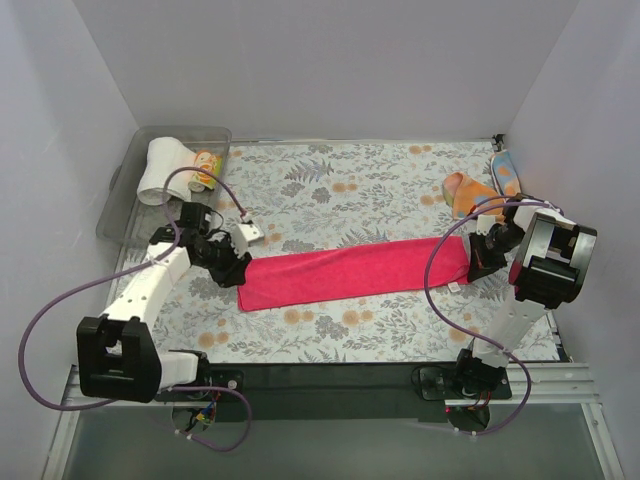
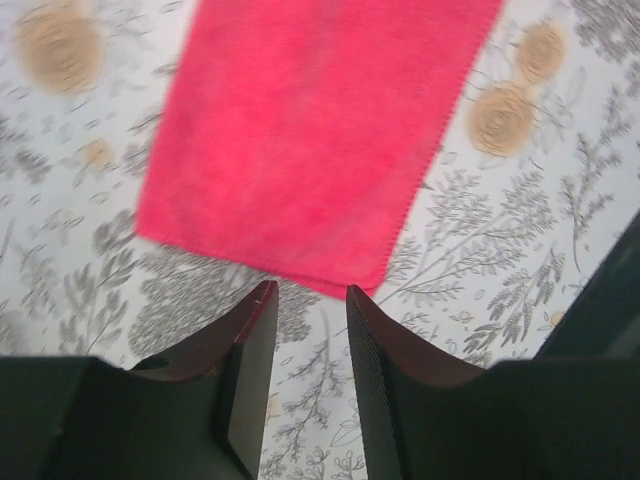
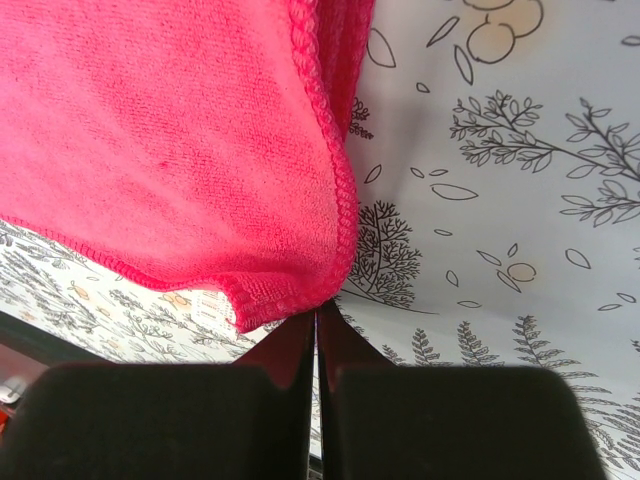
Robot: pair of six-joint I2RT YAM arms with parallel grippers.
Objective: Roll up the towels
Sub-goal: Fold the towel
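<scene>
Magenta towel [image 1: 355, 272] flat, unrolled. Left end effector [image 2: 308, 300] spread; right end effector [image 3: 316, 318] pressed together at hem. Next, likely: begin roll.

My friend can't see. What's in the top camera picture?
A long magenta-red towel lies flat across a floral table covering, with the left gripper at one end and the right gripper at the other. A clear bin at the far left holds a rolled white towel; an orange towel lies far right.
</scene>
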